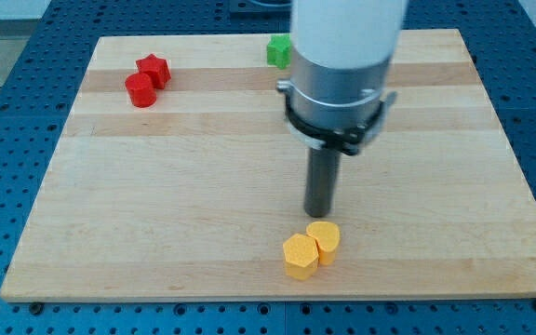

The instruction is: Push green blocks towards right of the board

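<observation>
A green block (pixel 278 50) sits near the board's top edge, just left of the arm's white body, which hides part of it; its shape cannot be made out. My tip (pixel 320 213) rests on the board in the lower middle, far below the green block and just above the two yellow blocks. No other green block shows.
A red star block (pixel 154 69) and a red round block (pixel 140 90) touch at the view's upper left. A yellow hexagon block (pixel 300 256) and a yellow heart block (pixel 324 240) touch near the bottom edge. The wooden board (pixel 156 205) lies on a blue perforated table.
</observation>
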Controlling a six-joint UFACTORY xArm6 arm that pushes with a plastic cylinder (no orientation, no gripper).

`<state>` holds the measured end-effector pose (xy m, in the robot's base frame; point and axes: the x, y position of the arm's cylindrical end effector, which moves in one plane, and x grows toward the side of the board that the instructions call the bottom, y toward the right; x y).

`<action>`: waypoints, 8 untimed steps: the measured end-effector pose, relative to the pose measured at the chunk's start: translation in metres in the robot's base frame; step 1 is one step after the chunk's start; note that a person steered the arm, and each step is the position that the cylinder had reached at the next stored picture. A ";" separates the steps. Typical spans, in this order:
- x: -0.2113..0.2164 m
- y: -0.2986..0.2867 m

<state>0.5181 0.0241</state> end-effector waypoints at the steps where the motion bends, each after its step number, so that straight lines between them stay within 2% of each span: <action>1: -0.031 -0.061; 2: -0.071 -0.114; 3: -0.118 -0.137; 6: -0.247 -0.143; 7: -0.270 -0.134; 8: -0.277 -0.091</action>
<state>0.2407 -0.0669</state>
